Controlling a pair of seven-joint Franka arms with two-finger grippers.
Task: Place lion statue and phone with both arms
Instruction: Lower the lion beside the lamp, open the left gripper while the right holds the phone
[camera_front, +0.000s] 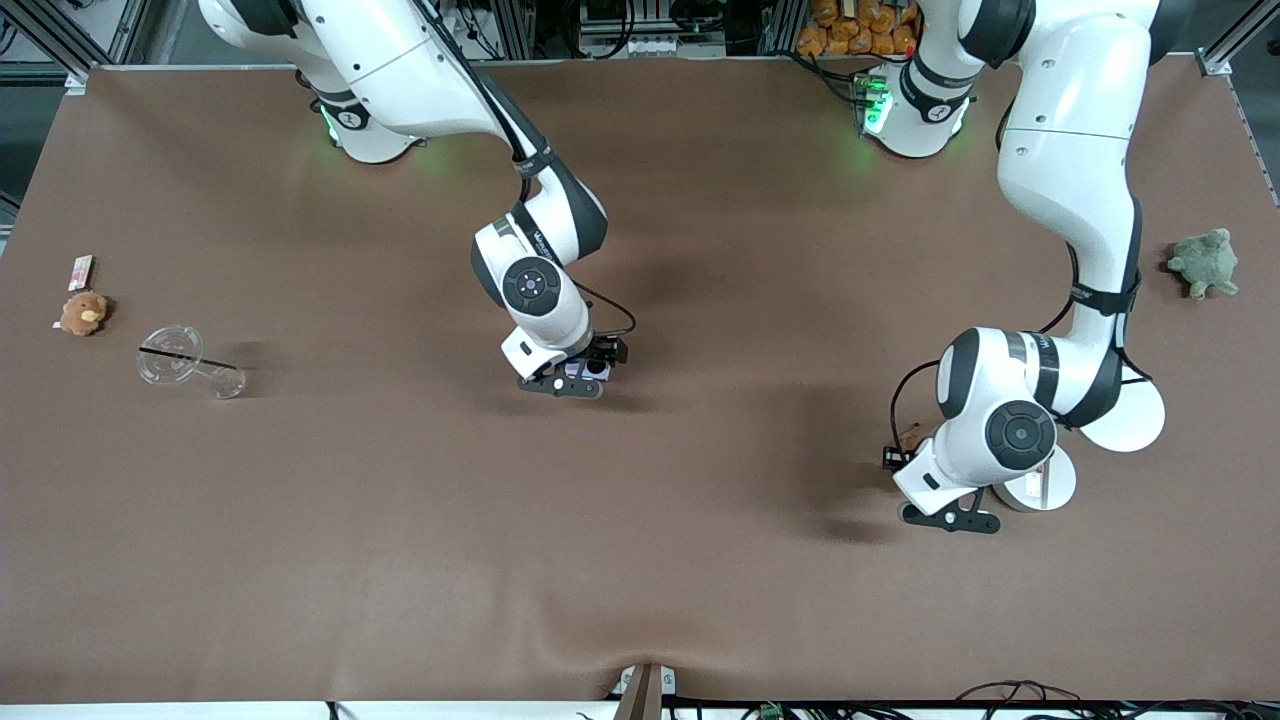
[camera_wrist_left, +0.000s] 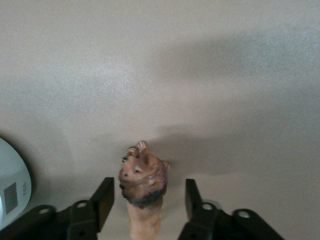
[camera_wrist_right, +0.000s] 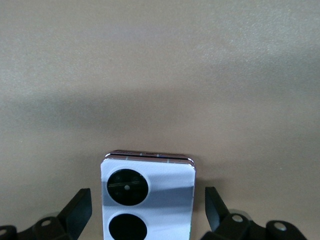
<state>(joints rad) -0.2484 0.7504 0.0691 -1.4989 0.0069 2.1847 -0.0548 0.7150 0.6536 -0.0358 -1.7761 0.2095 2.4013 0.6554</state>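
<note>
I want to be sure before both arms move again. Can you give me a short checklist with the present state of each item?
1. Lion statue lies between the left hand fingers: ok.
2. Left hand fingers touch the lion statue: not ok, a gap shows on both sides.
3. Phone lies between the right hand fingers, lenses facing the camera: ok.
4. Right hand fingers touch the phone: not ok, both stand apart from it.
5. Phone resting on the table or lifted: resting on the table.
6. White round object beside the left hand is apart from its fingers: ok.

even overhead light, soft shadows
</note>
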